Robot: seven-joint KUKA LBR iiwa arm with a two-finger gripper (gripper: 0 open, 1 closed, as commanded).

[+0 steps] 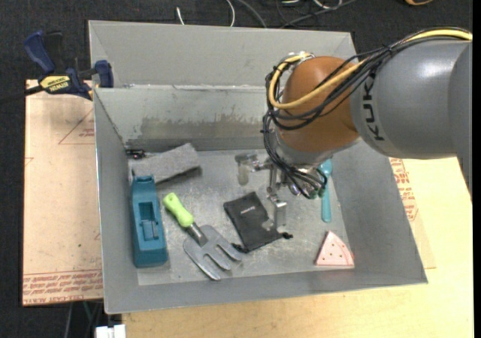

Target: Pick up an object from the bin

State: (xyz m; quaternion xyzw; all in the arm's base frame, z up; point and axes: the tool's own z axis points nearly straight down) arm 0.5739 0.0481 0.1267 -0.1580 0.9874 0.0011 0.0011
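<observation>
Your jaws stand spread just over the upper right edge of the black flat piece, which lies on the floor of the bin near its middle. Nothing sits between them. Left of the black piece lies a green-handled garden fork, and further left a blue block. A pink triangle lies to its lower right and a teal stick to its right.

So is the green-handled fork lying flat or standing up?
Lying flat: the green-handled fork rests lengthwise on the bin floor, handle toward the back, tines toward the front wall.
</observation>
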